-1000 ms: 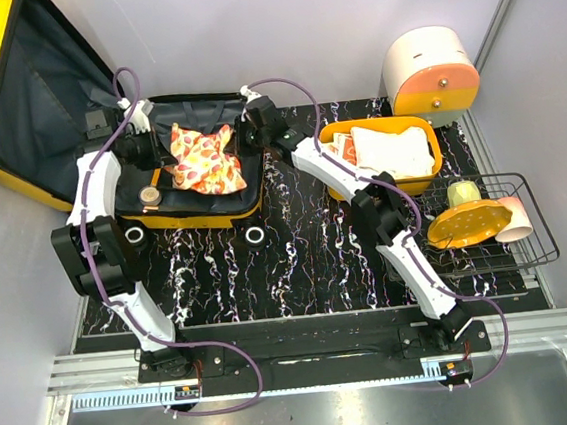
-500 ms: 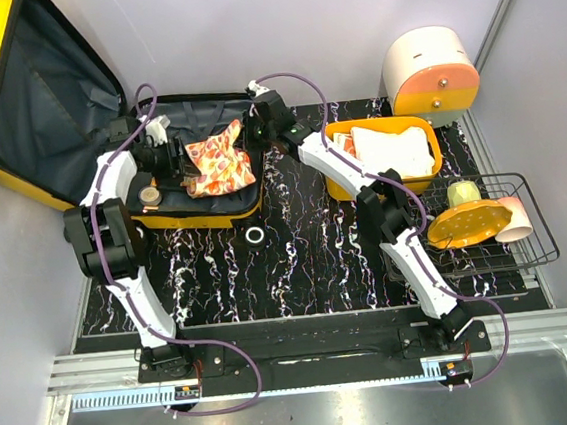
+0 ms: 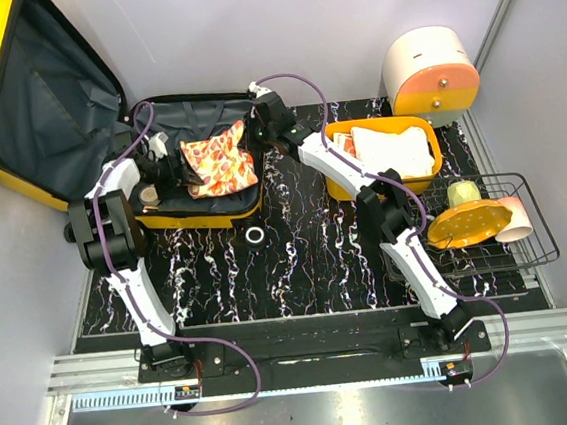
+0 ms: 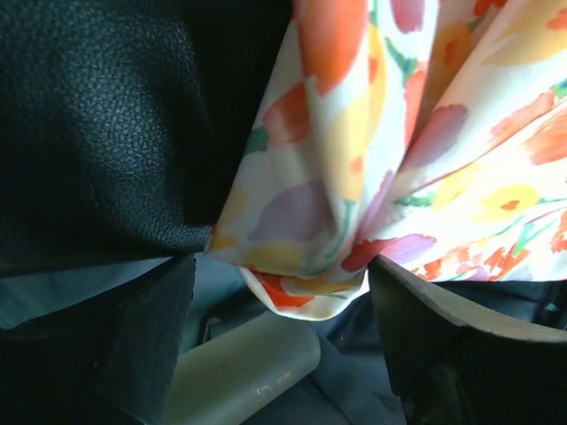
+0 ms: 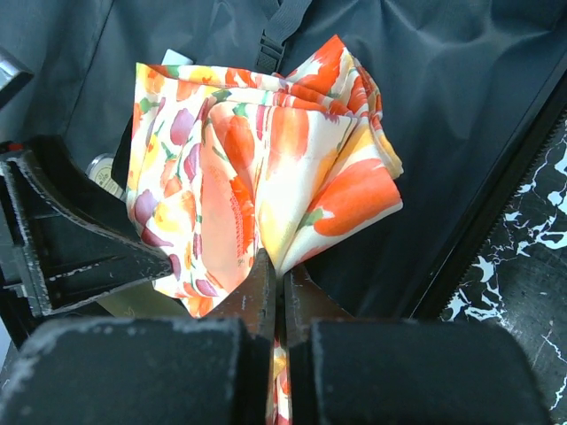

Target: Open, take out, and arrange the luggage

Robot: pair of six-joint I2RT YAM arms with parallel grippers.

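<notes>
The luggage [image 3: 11, 98] lies open, its yellow lid leaning at the back left and its grey-lined base [image 3: 194, 121] flat on the table. A floral cloth [image 3: 220, 158] is bunched inside the base. My right gripper [image 3: 256, 140] is shut on the cloth's right edge, and in the right wrist view the closed tips [image 5: 275, 274] pinch a fold of the cloth [image 5: 257, 168]. My left gripper [image 3: 174, 168] stands open just left of the cloth. In the left wrist view the cloth's corner [image 4: 372, 159] hangs free above the gap of the left gripper [image 4: 283, 328]. A frosted cylinder [image 4: 239, 372] lies below it.
A small round tin [image 3: 149, 194] sits in the luggage base by the left gripper. Right of the luggage stands a yellow basket [image 3: 375, 123] with white cloth. A wire rack [image 3: 527, 239] holds a yellow plate [image 3: 468, 223] and cups. A white-and-orange drawer box [image 3: 431, 73] stands at the back right.
My left gripper has opened and no longer holds the cloth. The cloth was held up between both grippers and now hangs down from the right gripper, which stays shut on it.
</notes>
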